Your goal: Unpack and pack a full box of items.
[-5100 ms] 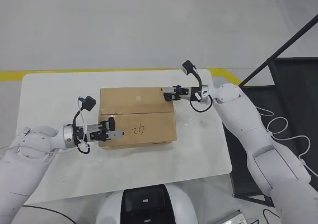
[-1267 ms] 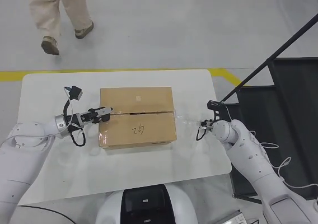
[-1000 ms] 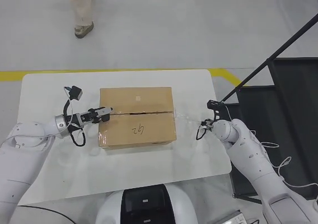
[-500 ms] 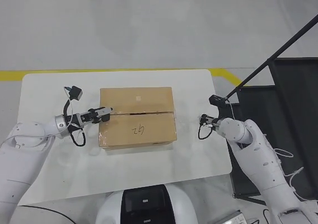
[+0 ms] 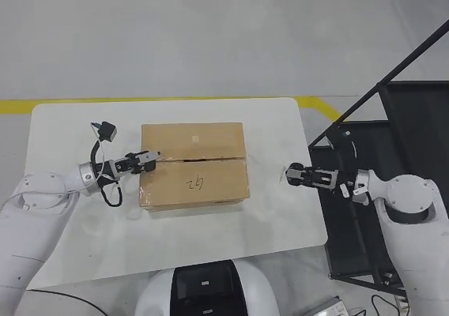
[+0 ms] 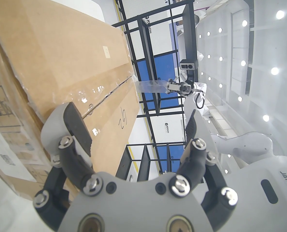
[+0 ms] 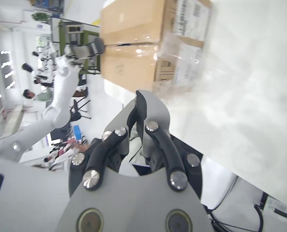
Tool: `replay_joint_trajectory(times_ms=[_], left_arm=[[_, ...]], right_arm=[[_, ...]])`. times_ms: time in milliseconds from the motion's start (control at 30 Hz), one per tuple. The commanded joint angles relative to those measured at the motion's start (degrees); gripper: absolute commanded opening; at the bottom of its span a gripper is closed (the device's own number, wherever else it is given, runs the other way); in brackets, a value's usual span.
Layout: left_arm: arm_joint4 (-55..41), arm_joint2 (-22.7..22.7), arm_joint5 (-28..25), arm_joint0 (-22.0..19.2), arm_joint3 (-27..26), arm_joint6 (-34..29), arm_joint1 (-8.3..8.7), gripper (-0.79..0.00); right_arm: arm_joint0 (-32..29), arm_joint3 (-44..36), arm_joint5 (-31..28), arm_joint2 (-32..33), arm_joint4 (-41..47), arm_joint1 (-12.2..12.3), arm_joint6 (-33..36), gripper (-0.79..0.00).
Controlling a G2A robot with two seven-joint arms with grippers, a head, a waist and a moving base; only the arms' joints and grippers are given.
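**Tape drawn away from the box's right end**

In the five seconds before this moment, the right gripper [image 5: 289,174] had left the top corner of the box [image 5: 194,164] and backed off towards the right edge of the surface [image 5: 82,126]. Its jaws were clenched on a clear tape strip [image 6: 151,86] that seemed still joined to the box's right end. The left gripper [image 5: 152,157] had shifted to the left end of the seam [image 5: 209,160], jaws spread. The box sat shut mid-surface, so unpacking likely still waited on freeing that seam.
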Motion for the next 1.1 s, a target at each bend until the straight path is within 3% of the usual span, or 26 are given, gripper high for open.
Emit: replay_joint_trajectory(times_ms=[0, 267, 767, 1067], left_arm=[[0.5, -0.3, 0.3, 0.3, -0.6, 0.4, 0.03, 0.0], [1.9, -1.6, 1.7, 1.7, -2.1, 1.5, 0.14, 0.0], [3.1, -3.2, 2.9, 3.2, -3.2, 2.0, 0.11, 0.0], [2.7, -2.9, 4.0, 2.4, -2.0, 1.2, -0.29, 0.0]], right_arm=[[1.2, 0.1, -0.4, 0.0, 4.8, 0.1, 2.0, -0.785], [10.7, 2.6, -1.5, -8.0, 20.5, -0.3, 6.9, -0.785], [30.7, 18.9, -0.9, -38.1, 32.5, -5.2, 4.9, -0.785], [36.2, 26.3, -4.4, -44.1, 36.4, -7.7, 1.2, -0.785]])
